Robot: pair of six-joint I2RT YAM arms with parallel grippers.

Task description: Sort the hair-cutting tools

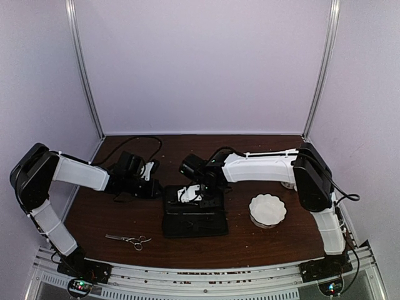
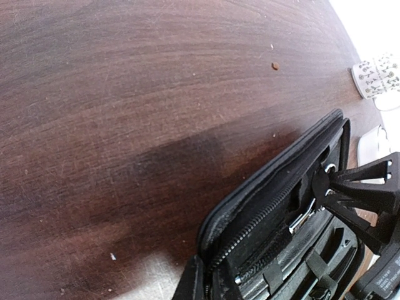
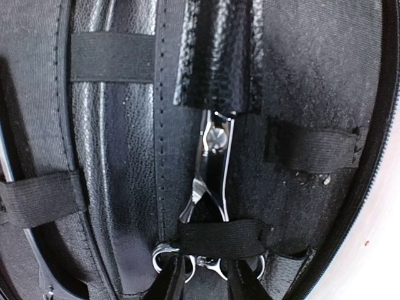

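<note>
Right pincer point(image 3: 206, 270): reaching down into the open black case point(image 1: 172, 228), with its dark fingers point(image 3: 240, 284) set close together and pinching the ring end of the strapped scissors point(image 3: 212, 169).

Strapped scissors: lying lengthwise on the case lining. Blades pointing away from the wrist camera and running under a textured black flap. Handles passing beneath an elastic strap point(image 3: 222, 239), with the finger rings showing just below it on either side of the fingers.

Case: lying unzipped and spread flat near the middle of the worktop point(image 1: 262, 247).

Left pincer point(image 1: 145, 172): hovering just beside the far left corner of the case. Cannot tell from any view whether it is spread or pressed together. Wrist view there: looking across bare wood to the zip edge of the case, with the right fingers converging on a silver glint inside.

Loose scissors point(image 1: 128, 239): lying on the worktop at the front left, well apart from the case, blades pointing left and rings to the right.

White scalloped bowl point(image 1: 253, 206): standing to the right of the case, apart from it.
</note>
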